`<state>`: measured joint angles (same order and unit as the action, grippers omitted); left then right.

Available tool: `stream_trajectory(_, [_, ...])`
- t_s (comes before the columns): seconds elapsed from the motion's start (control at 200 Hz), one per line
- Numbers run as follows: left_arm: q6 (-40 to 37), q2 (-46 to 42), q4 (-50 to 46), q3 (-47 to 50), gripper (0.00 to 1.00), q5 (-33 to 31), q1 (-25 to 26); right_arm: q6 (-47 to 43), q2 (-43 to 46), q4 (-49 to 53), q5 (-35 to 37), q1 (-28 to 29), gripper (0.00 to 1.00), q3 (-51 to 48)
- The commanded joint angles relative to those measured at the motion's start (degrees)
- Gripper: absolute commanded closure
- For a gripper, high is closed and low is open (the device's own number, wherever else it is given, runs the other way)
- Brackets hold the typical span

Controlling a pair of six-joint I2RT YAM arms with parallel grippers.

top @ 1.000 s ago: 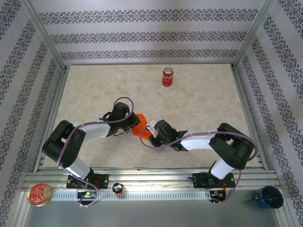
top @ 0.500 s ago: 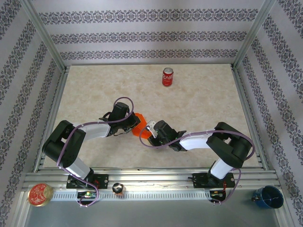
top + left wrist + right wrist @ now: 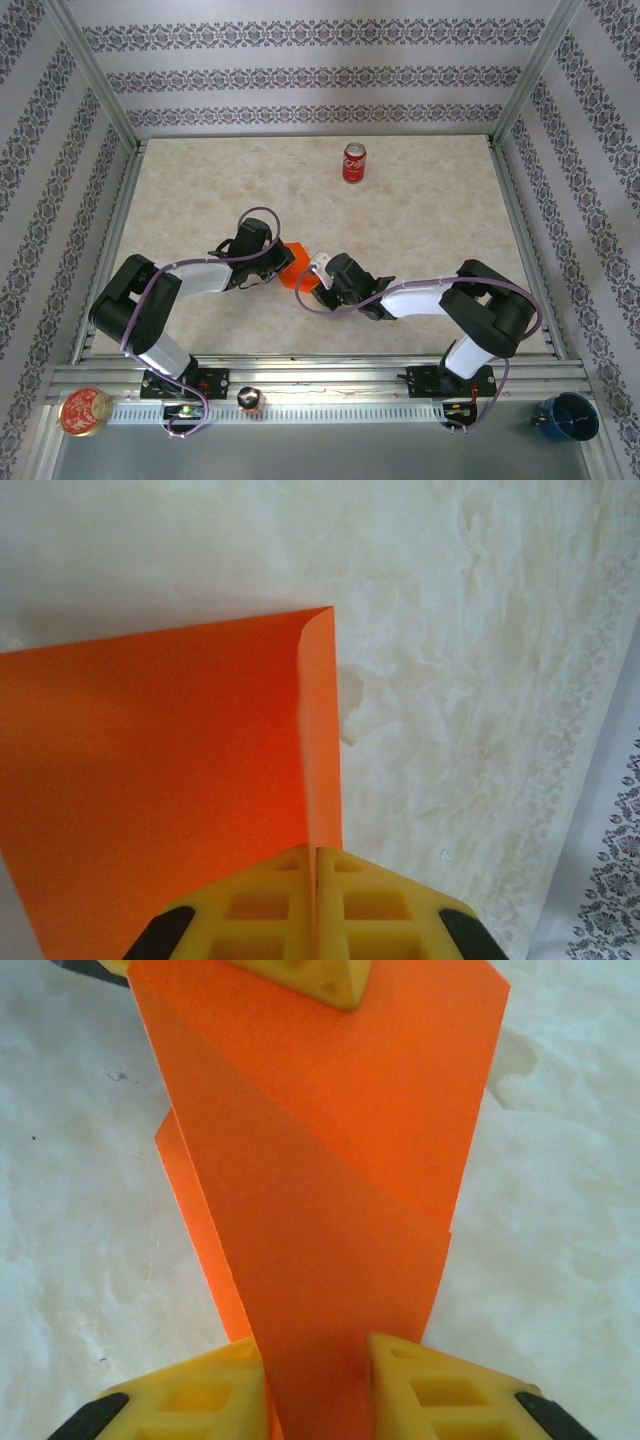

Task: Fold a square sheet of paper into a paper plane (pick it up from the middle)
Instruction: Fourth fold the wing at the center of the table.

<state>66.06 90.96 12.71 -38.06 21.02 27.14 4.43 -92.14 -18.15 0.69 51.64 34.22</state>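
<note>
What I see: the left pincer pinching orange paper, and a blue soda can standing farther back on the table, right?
Not quite: the soda can is red, not blue, as the top external view shows. The left pincer does pinch the orange paper.

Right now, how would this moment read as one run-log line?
left claw: shut on orange paper | right claw: open, folded paper between fingers

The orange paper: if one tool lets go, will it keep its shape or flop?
Probably floppy: the orange paper curls over at its free edge by the left tool. It looks thin, so likely very light and apt to slip. Its layers overlap near the right tool, so folded parts may be stiffer.
</note>
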Motion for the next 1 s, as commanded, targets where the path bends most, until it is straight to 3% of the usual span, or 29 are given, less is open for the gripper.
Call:
stream_trajectory(0.0, [1.43, -0.87, 2.76, 0.62, 0.95, 0.79, -0.83, -2.59, 1.52, -0.86, 1.34, 0.39, 0.75, -0.73])
stream_trajectory(0.684, [1.32, -1.13, 2.5, 0.4, 0.95, 1.0, -0.88, -1.44, -0.41, -1.13, 0.39, 0.39, 0.82, -0.2])
stream_trajectory(0.859, [1.29, -1.13, 2.5, 0.29, 0.95, 1.09, -0.92, -1.27, -0.85, -1.36, -0.05, 0.39, 0.77, 0.05])
stream_trajectory(0.994, [1.26, -1.13, 2.5, 0.18, 0.95, 1.11, -0.94, -1.34, -0.96, -1.43, 0.29, 0.39, 0.82, 0.24])
